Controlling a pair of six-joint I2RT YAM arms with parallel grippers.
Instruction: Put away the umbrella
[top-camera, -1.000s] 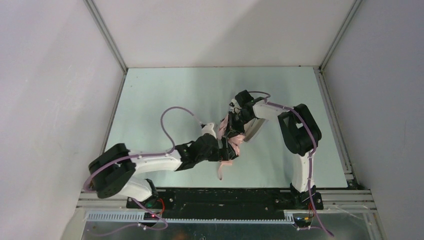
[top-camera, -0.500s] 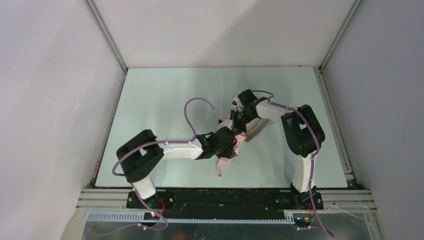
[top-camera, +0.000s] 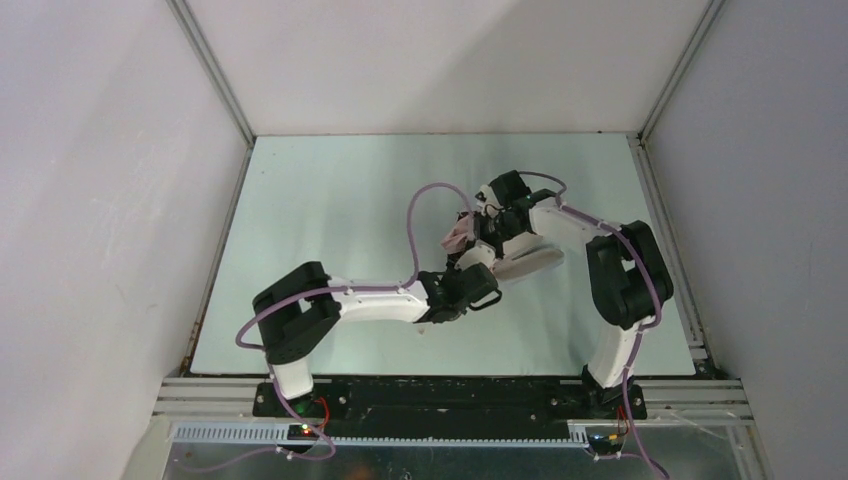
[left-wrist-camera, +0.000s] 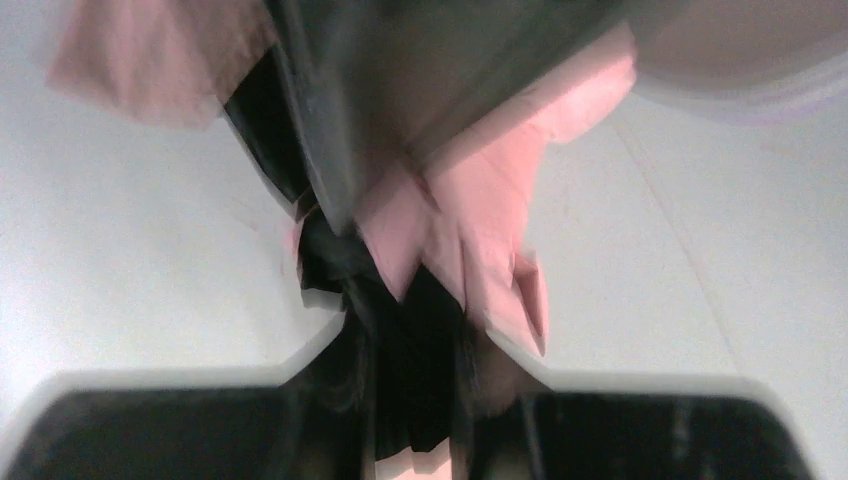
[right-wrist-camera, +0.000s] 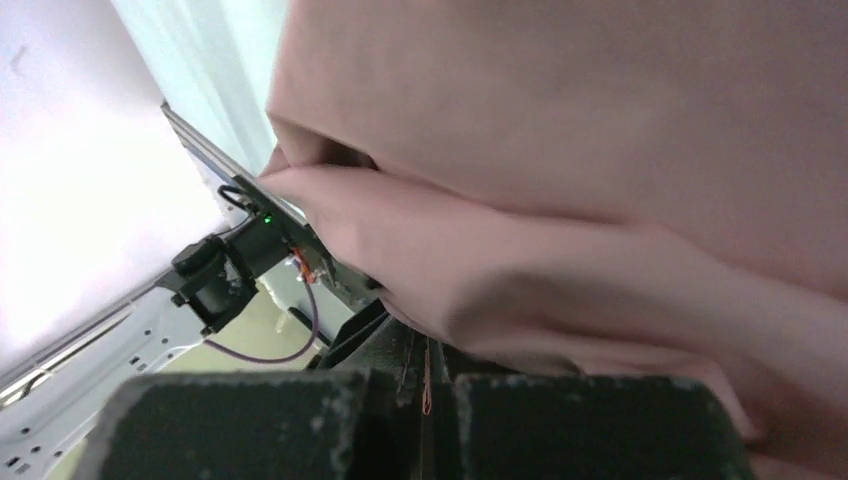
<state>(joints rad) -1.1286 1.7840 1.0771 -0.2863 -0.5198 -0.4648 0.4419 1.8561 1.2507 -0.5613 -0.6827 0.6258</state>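
Note:
The umbrella (top-camera: 459, 236) is a crumpled bundle of salmon-pink fabric between the two grippers at mid-table. My right gripper (top-camera: 481, 234) comes from behind and is shut on a thin fold of its fabric (right-wrist-camera: 428, 385). Pink cloth (right-wrist-camera: 600, 150) fills most of the right wrist view. My left gripper (top-camera: 474, 285) reaches in from the near side. Its jaws (left-wrist-camera: 420, 420) stand narrow around the umbrella's dark ribs and pink folds (left-wrist-camera: 480, 230). The shaft and handle are hidden.
A pale grey-lilac oblong case (top-camera: 527, 262) lies just right of the grippers, under the right forearm; its rim (left-wrist-camera: 740, 60) shows in the left wrist view. The left arm's purple cable (top-camera: 418, 215) loops over the table. White walls enclose the table (top-camera: 330, 190).
The left arm has turned its gripper and its jaws have closed on the umbrella. The right arm has risen a little. The strap end near the front edge now barely shows.

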